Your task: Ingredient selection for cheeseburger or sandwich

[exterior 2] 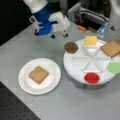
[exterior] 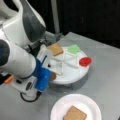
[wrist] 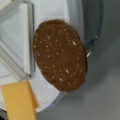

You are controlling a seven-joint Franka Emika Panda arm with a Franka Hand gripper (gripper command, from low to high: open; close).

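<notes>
Fingers (exterior 2: 58, 35) hang above the table just left of the tray (exterior 2: 75, 65) – spread or pressed, can't tell. Patty (exterior 2: 71, 47) lies nearest, on tray rim, apart from them. Cheese (exterior 2: 90, 40) beside it; one bread square (exterior 2: 38, 74) already on plate (exterior 2: 25, 85).

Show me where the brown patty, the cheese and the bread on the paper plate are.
Patty (wrist: 60, 55): wrist view, middle of its speckled top.
Cheese (exterior 2: 90, 40): a front view, centre of the yellow square, on the tray.
Bread (exterior 2: 38, 74): a front view, middle of the square on the plate.
</notes>
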